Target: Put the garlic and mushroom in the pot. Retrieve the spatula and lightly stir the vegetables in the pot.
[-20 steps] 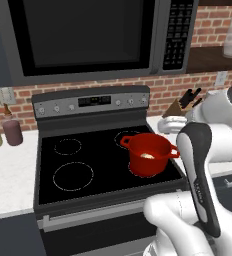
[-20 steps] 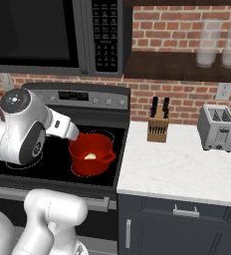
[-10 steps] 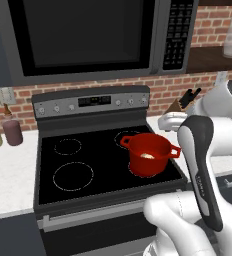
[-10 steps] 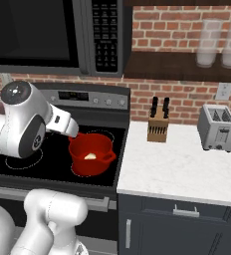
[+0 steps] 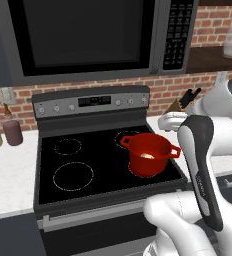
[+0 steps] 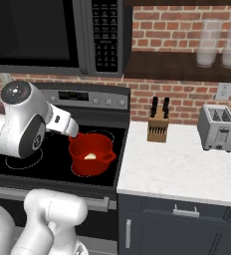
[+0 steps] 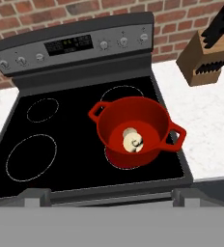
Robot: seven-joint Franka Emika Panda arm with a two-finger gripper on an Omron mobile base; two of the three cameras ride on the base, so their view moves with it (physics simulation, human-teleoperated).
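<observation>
The red pot (image 7: 133, 130) stands on the stove's front right burner, also seen as the pot (image 5: 149, 152) and the pot (image 6: 91, 153). Two pale pieces lie touching on its floor. The greyer upper one looks like the garlic (image 7: 129, 132), and the creamier lower one like the mushroom (image 7: 133, 143). My gripper (image 5: 168, 121) hangs above and to the right of the pot, clear of it. Its fingers are too small to make out. The spatula is out of view.
A wooden knife block (image 6: 158, 124) stands on the white counter (image 6: 182, 169) right of the stove, with a toaster (image 6: 217, 128) further right. Yellow and maroon canisters (image 5: 3, 132) sit on the left counter. A microwave (image 5: 88, 35) hangs over the stove.
The arm's upper joints have shifted slightly. The pot and the two pieces in it have not moved.
</observation>
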